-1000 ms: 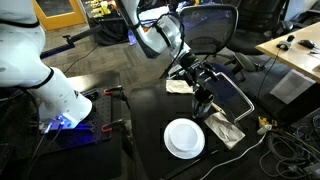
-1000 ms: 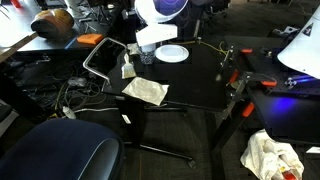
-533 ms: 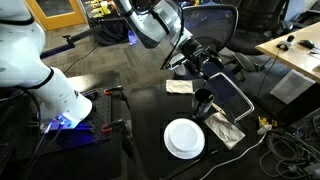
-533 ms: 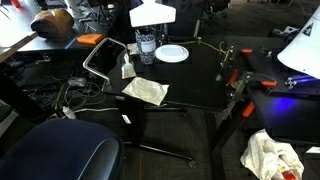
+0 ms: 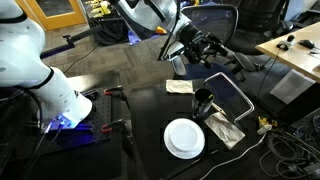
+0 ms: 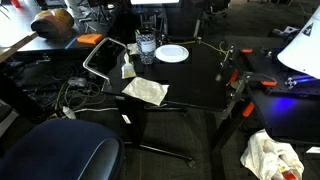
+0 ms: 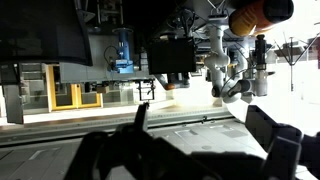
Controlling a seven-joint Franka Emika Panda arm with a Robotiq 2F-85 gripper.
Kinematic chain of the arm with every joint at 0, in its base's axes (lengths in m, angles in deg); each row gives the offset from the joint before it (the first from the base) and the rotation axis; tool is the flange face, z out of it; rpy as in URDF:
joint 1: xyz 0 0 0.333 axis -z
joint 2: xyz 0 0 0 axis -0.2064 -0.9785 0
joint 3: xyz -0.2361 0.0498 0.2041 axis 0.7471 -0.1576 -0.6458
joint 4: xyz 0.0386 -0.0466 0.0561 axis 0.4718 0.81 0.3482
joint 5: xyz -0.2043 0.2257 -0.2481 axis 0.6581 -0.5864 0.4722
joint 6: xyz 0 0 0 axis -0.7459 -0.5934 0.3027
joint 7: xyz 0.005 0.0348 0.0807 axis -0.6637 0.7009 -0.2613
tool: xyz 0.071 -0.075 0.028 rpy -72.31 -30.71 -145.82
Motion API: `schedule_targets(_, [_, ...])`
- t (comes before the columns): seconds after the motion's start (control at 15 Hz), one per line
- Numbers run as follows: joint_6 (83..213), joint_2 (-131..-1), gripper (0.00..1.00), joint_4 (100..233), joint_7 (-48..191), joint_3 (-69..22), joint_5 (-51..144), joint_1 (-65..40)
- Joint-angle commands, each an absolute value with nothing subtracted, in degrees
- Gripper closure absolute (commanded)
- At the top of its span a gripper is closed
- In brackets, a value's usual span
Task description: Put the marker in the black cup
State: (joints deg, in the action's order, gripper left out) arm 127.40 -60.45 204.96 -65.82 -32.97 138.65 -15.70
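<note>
The black cup [image 5: 203, 101] stands upright on the dark table, between a crumpled napkin and the round white plate [image 5: 184, 138]; it also shows in an exterior view [image 6: 146, 48]. The marker is not visible on the table or in my jaws; I cannot tell if it is inside the cup. My gripper [image 5: 205, 47] is raised well above and behind the cup. The wrist view looks out across the room, with my gripper's fingers [image 7: 200, 130] wide apart and nothing between them. The gripper is above the top edge of the exterior view that shows the blue chair.
A napkin [image 5: 179, 87] lies behind the cup and another [image 5: 225, 128] beside the plate. A U-shaped metal bar is at the table's edge. Cables [image 6: 70, 95] and a blue chair [image 6: 60, 155] are on the floor side. My own white robot base [image 5: 60, 100] stands nearby.
My arm has lifted up and away from the cup, leaving the top of one exterior view. The cup, plate and napkins have not moved.
</note>
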Motion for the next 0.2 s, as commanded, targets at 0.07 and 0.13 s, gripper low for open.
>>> schedule_targets(0.07, [127.5,-59.7,0.00,205.5,-65.5,-33.0,138.5,-15.8])
schedule_targets(0.13, [127.5,-59.7,0.00,205.6,-65.5,-33.0,138.5,-15.8])
